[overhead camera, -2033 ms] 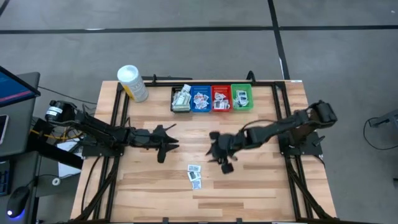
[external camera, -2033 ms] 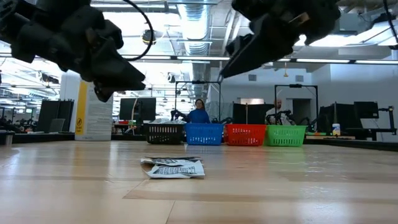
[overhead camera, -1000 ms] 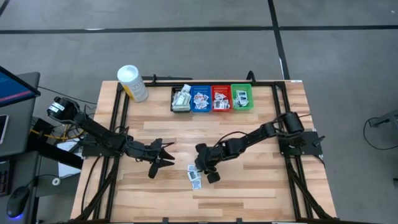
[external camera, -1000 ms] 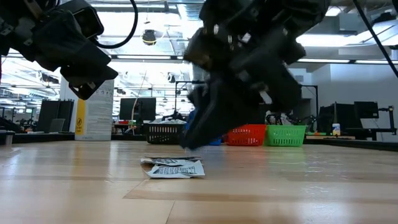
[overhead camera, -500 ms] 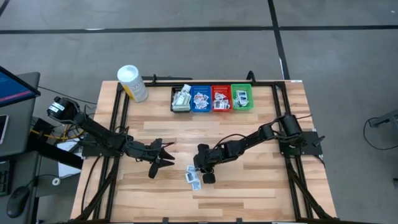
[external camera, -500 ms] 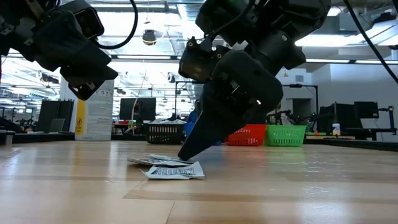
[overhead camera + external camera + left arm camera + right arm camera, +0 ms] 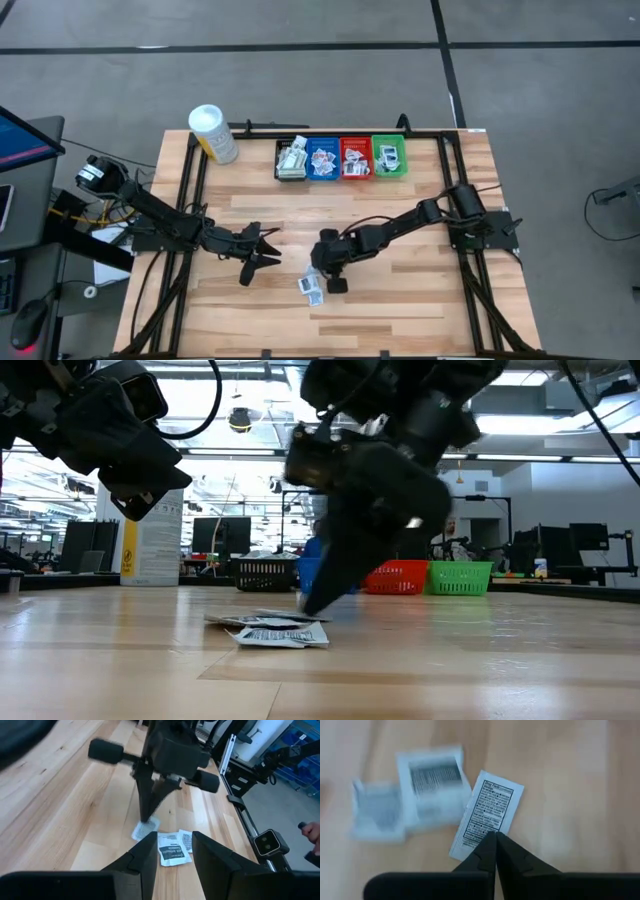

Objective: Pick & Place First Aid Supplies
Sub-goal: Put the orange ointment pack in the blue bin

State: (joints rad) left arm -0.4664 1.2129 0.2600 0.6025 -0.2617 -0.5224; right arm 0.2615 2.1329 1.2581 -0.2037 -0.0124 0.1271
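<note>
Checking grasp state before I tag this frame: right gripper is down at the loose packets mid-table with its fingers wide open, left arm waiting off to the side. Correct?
Not quite. The right gripper is down at the loose packets mid-table, but its fingers are shut, tips pinched together at the edge of one packet; the right wrist view shows this. The left gripper does wait off to the side.

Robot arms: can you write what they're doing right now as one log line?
right tool: shut on packet edge, on table | left tool: waiting open nearby | loose packets on table | bins: part filled
</note>
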